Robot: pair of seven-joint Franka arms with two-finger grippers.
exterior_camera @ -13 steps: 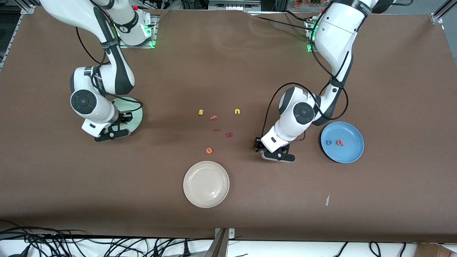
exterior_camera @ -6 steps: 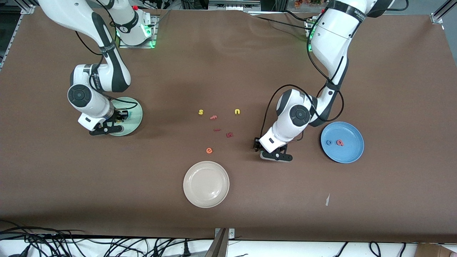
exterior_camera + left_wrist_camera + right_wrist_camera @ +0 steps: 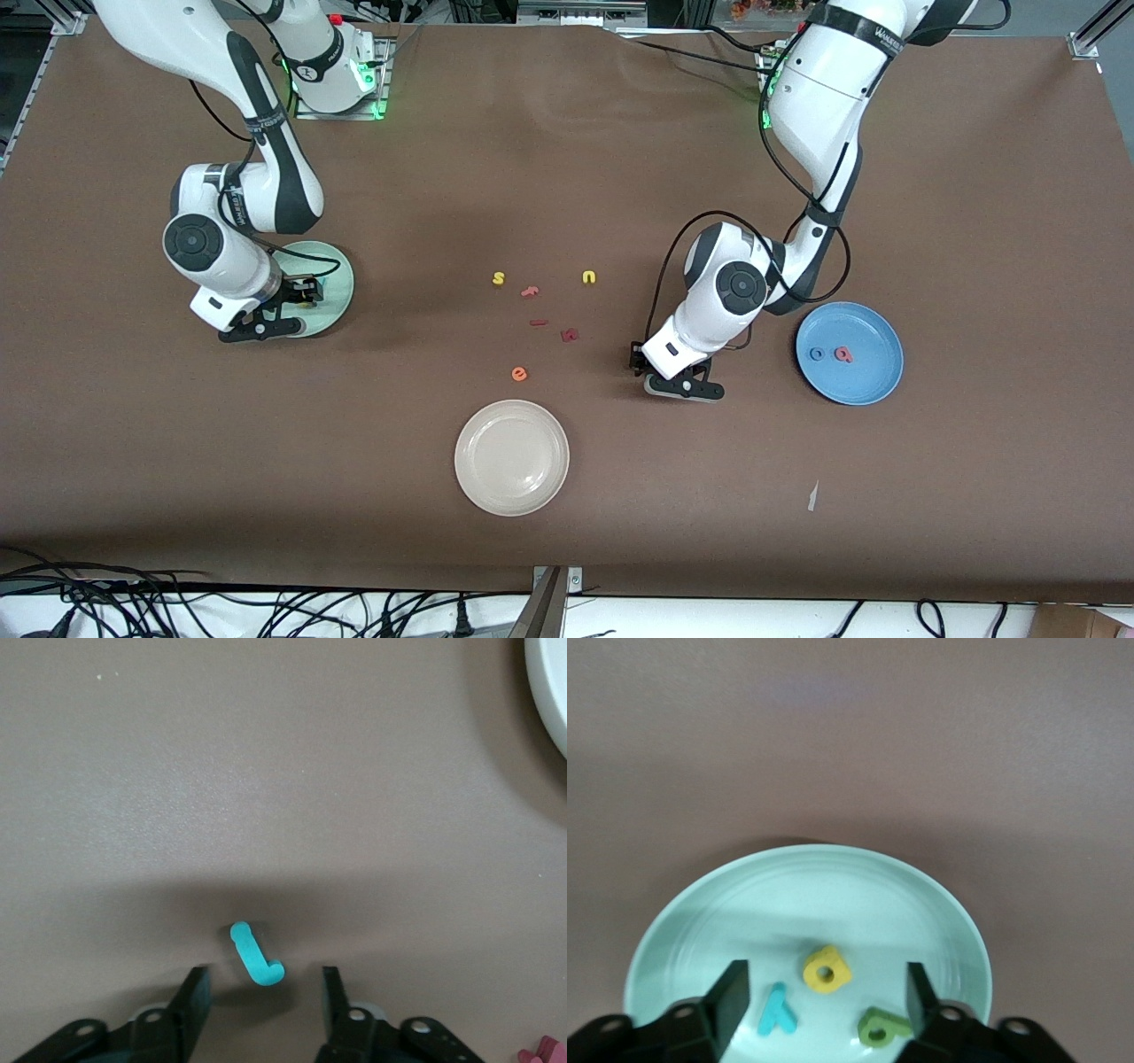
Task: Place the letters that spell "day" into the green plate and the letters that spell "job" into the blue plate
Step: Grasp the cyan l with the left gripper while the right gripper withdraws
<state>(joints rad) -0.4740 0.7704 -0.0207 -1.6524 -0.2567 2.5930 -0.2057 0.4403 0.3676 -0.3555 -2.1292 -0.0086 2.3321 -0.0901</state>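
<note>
The green plate lies toward the right arm's end. A yellow round-bowled letter, a teal "y" and a green letter lie in it. My right gripper hangs open just above them, holding nothing. The blue plate holds a blue "o" and a salmon-pink letter. The teal "j" lies flat on the table. My left gripper is low over it, fingers open on either side and not touching it.
A cream-white plate sits nearer the front camera, mid-table. Loose letters lie mid-table: yellow "s", yellow "u", orange "e" and dark red ones. A paper scrap lies near the front edge.
My right gripper has shifted toward the right arm's end over the green plate. My left gripper has barely moved.
</note>
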